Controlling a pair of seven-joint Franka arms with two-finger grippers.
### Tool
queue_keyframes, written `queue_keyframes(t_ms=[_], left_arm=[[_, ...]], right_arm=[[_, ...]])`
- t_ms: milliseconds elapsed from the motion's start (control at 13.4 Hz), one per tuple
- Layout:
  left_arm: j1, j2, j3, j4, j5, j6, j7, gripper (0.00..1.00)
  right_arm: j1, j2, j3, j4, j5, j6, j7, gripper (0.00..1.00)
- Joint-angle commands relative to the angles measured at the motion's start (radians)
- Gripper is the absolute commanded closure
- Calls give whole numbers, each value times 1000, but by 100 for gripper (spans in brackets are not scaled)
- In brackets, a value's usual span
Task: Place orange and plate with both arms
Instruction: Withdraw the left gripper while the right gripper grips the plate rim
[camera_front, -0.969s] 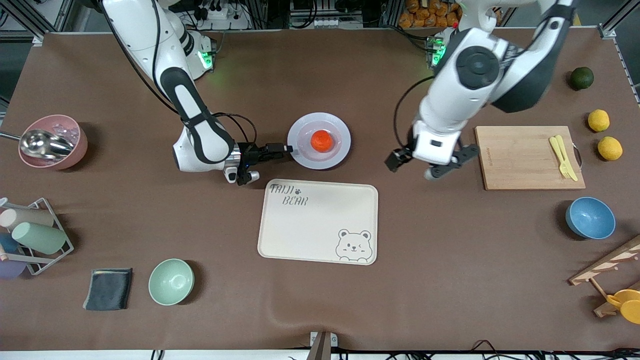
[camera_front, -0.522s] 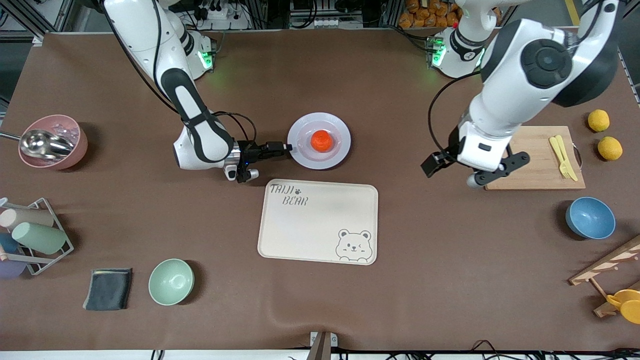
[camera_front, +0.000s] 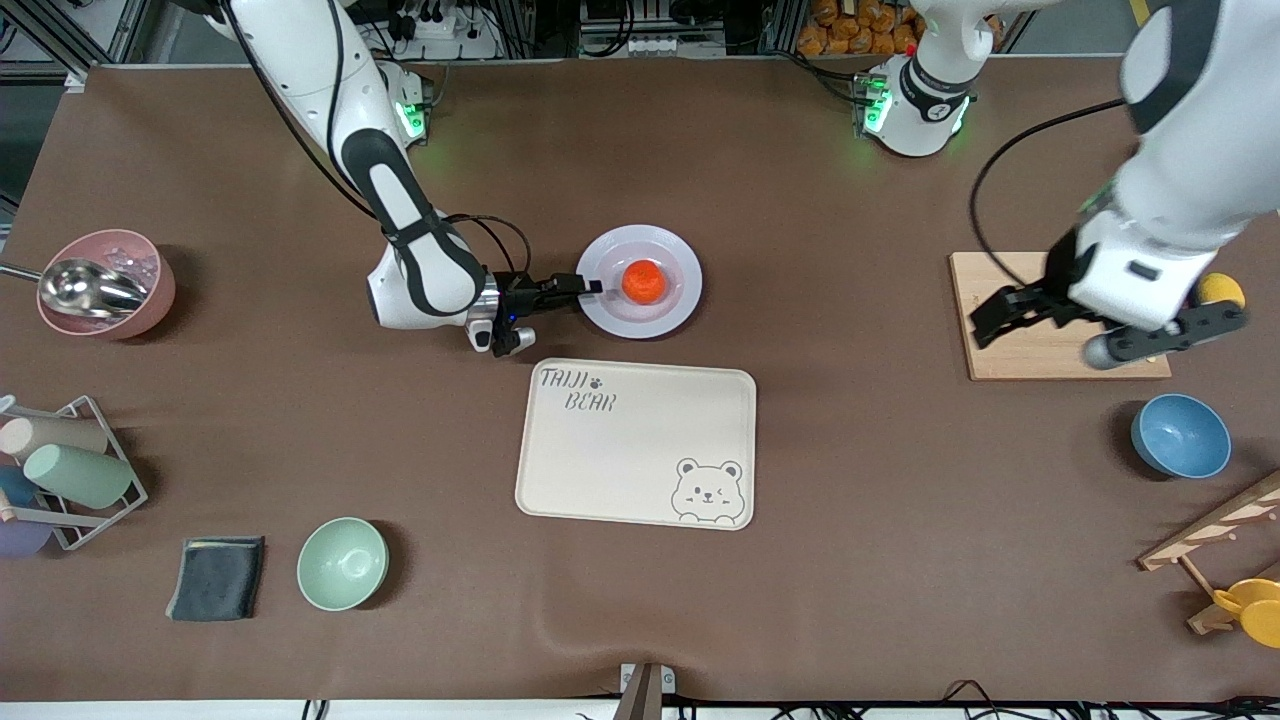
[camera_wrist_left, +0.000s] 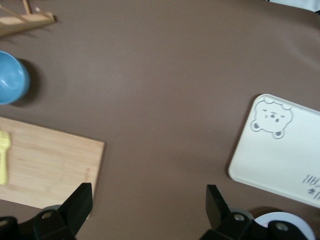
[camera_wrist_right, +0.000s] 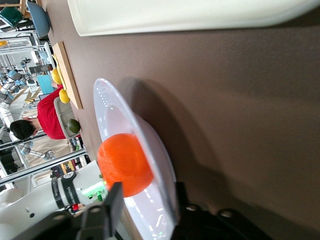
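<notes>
The brown worktop (camera_front: 850, 560) is spread with kitchen items. The cream bear tray (camera_front: 636, 442) is laid near its middle, nearer to the front camera than the plate (camera_front: 680, 300). A wooden cutting board (camera_front: 1020, 345) is seen toward the left arm's end of the worktop, with a blue bowl (camera_front: 1180, 435) nearer to the camera than it. A mint-green bowl (camera_front: 342, 563) is placed near the camera, toward the right arm's end.

The plate is set flat on the worktop just beside the tray's edge, and the orange (camera_front: 644, 282) is seated in its shallow well.

The right claw (camera_front: 590, 287) is brought in low from the right arm's end, and its fingers are placed astride the plate's rim: in the right wrist view one finger (camera_wrist_right: 107, 212) is seen above the rim, close beside the orange (camera_wrist_right: 124, 164), and the other below the plate (camera_wrist_right: 145, 145). The jaws are partly drawn together about the rim, but whether the rim is actually pinched cannot be told. The orange is left just past the fingertips, toward the plate's middle.

The left claw (camera_front: 1100, 325) is held up over the cutting board, well apart from the plate, with its fingers (camera_wrist_left: 75, 207) spread wide and nothing between them.
</notes>
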Motion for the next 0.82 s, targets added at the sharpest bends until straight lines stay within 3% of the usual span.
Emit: queue_keyframes(t_ms=[0, 75, 298, 745], left_arm=[[-69, -45, 134, 2, 2, -68, 140, 0], [-78, -55, 168, 6, 1, -87, 176, 0], [-95, -55, 224, 64, -53, -173, 196, 0], [-92, -69, 220, 68, -45, -242, 214, 0]], right_arm=[[21, 5, -8, -8, 50, 16, -46, 91], [21, 3, -8, -8, 51, 30, -46, 100], [21, -10, -7, -8, 70, 37, -31, 100], [17, -67, 9, -6, 108, -45, -14, 100]])
